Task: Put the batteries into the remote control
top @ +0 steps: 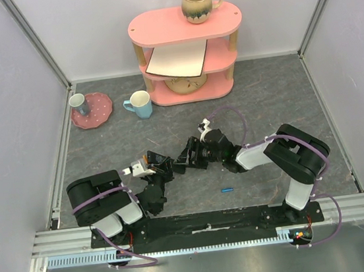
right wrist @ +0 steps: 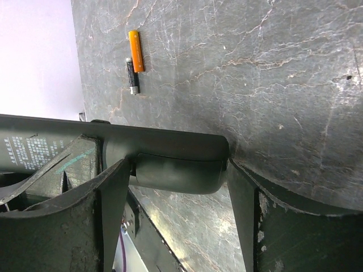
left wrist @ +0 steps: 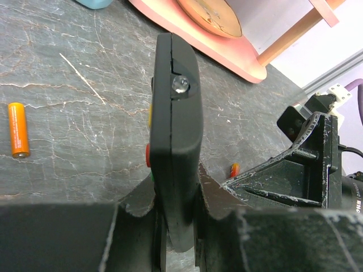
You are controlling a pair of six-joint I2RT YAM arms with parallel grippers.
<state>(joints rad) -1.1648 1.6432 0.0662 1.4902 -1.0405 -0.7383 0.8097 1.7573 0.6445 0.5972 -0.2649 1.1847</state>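
Note:
The black remote control [left wrist: 176,113] stands edge-on in my left gripper [left wrist: 176,198], which is shut on its lower end. In the right wrist view the remote [right wrist: 164,144] runs across the frame, and my right gripper [right wrist: 176,170] is closed on a rounded black section at its end. In the top view both grippers, left [top: 150,161] and right [top: 186,157], meet at the table's middle. An orange battery [left wrist: 18,129] lies on the table to the left. It shows beside a black battery [right wrist: 131,75] in the right wrist view [right wrist: 135,51]. A blue battery [top: 227,189] lies near the front.
A pink shelf [top: 188,49] stands at the back with a mug [top: 199,4] on top and a white board [top: 178,60] inside. A blue-and-white mug [top: 139,104] and a pink plate [top: 99,113] carrying a cup sit at the back left.

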